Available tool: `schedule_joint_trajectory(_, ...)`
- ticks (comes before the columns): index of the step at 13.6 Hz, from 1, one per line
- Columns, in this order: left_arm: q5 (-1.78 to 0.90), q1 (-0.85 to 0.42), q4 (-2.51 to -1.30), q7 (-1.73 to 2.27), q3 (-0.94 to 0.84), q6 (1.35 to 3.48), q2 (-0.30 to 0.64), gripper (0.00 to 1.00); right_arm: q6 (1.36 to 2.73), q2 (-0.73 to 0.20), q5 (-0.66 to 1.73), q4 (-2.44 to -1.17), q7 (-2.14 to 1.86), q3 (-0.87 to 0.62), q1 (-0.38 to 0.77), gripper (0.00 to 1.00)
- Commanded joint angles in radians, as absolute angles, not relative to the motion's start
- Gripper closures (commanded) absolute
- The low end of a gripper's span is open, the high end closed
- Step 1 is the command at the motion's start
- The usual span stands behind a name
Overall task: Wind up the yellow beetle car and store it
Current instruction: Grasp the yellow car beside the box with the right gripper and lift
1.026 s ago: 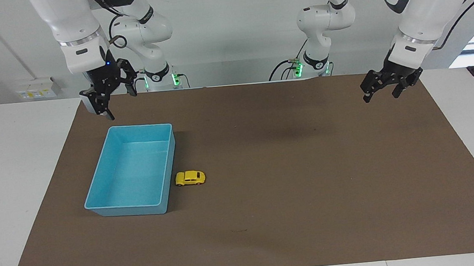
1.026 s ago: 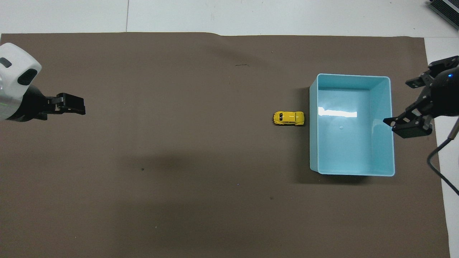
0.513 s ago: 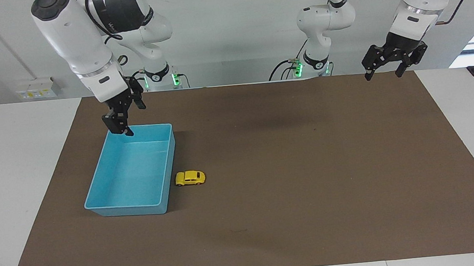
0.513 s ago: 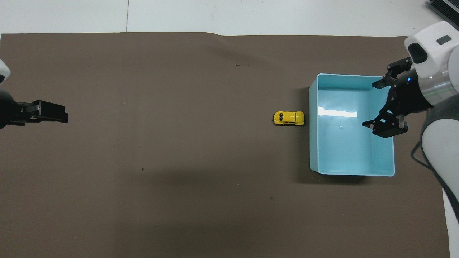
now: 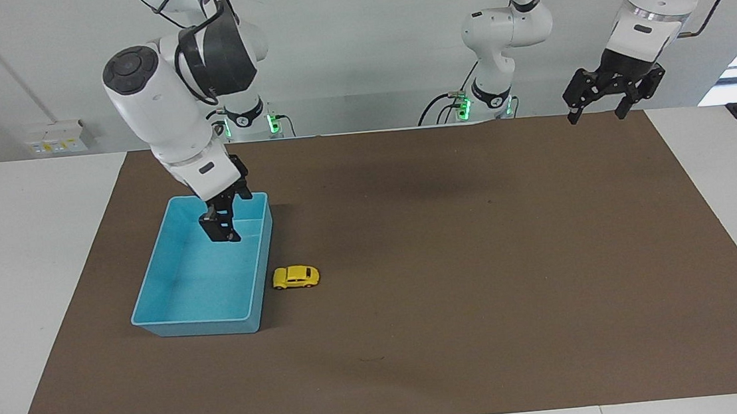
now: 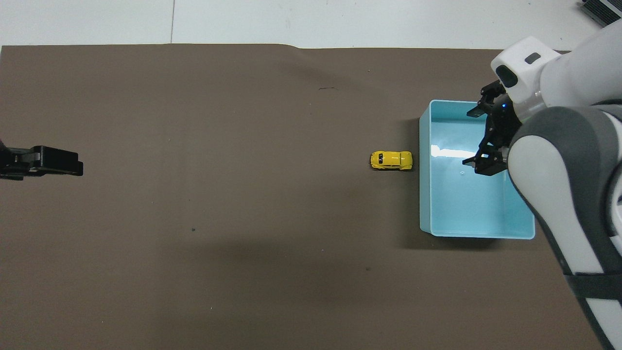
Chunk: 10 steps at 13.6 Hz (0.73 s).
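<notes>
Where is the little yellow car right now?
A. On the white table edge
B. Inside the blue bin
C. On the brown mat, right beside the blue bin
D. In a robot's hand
C: the yellow beetle car sits on the brown mat beside the light blue bin, with neither hand touching it.

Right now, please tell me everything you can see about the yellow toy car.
The yellow toy car is tiny, with a rounded beetle-shaped body, dark windows and small black wheels; it looks glossy. It stands upright on its wheels on the brown mat, close beside the long wall of the light blue bin, one end toward that wall. Whether it touches the wall cannot be told. No gripper touches it.
</notes>
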State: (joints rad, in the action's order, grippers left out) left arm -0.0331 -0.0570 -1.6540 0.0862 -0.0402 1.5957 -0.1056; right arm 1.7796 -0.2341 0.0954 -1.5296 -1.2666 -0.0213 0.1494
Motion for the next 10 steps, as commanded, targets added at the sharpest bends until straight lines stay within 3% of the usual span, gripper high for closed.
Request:
schedule_joint_trajectory(1, -0.029, -0.061, -1.635, 0.072, -0.052, 1.572, -0.104, 0.00, 1.868, -0.241, 0.114, -1.594, -1.285, -0.029, 0.147, 0.00)
schedule_joint_trajectory(10, -0.043, -0.064, -1.626, 0.086, -0.052, 1.580, -0.104, 0.00, 2.081, -0.354, 0.114, -1.666, -1.313, -0.029, 0.204, 0.00)
